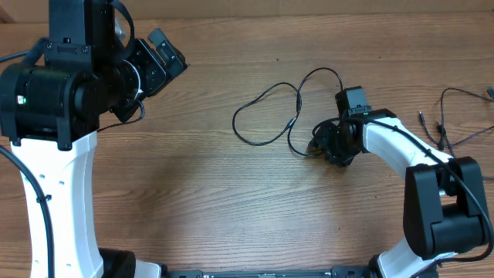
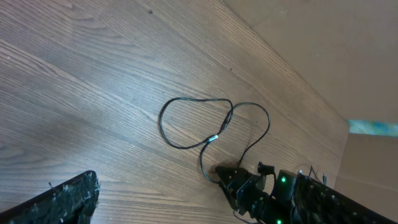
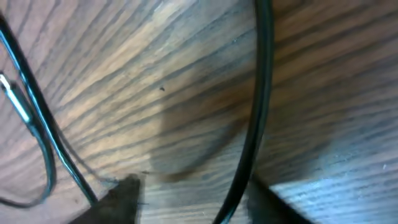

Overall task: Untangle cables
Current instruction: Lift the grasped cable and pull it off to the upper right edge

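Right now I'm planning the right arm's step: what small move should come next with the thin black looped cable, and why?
Probably close the right gripper on the thin black cable: the strand lies on the wooden table between its fingers, which stand wider than it.

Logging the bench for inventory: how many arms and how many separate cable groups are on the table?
Arms: 2, left arm and right arm
Cable groups: 2, middle loop and right-edge strands
Total: 4

Soft even light; right wrist view shows the cable (image 3: 261,74) blurred.
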Controlling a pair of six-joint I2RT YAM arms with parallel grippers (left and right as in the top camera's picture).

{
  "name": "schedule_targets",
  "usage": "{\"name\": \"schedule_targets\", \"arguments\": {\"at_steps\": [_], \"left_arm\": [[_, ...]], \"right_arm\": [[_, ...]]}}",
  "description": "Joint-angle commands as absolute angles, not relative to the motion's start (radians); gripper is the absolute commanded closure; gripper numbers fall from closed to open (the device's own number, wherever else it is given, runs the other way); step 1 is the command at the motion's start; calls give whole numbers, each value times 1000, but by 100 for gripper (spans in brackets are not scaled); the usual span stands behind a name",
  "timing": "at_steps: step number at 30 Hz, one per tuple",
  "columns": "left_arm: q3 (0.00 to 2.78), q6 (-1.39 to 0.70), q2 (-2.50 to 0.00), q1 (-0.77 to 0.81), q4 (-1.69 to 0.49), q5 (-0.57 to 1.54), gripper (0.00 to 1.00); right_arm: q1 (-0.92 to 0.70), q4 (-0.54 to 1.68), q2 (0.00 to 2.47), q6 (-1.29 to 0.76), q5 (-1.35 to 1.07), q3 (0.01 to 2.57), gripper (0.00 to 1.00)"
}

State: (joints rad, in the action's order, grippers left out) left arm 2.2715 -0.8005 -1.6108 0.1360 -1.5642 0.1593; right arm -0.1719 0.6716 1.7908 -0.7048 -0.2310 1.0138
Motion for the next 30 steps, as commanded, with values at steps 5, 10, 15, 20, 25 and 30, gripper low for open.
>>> {"name": "schedule_targets", "arguments": {"at_steps": [5, 10, 15, 20, 25, 30], "left_arm": [[2280, -778, -1616, 138, -1564, 146, 1], [2280, -778, -1616, 138, -1564, 146, 1], [2280, -778, -1616, 138, -1564, 146, 0], [2280, -778, -1616, 138, -1564, 146, 0], [2280, -778, -1616, 138, -1564, 146, 0], [2280, -778, -1616, 138, -1564, 146, 0]], "right_arm": [[-176, 633, 1792, -711, -361, 982, 96], [-175, 630, 1786, -706, -592, 1099, 96], [-177, 640, 1755, -694, -645, 1267, 96], [-177, 641, 1690, -596, -626, 1544, 96], [-177, 641, 1637, -513, -480, 1738, 96], [-176, 641, 1601, -458, -278, 1860, 96]]}}
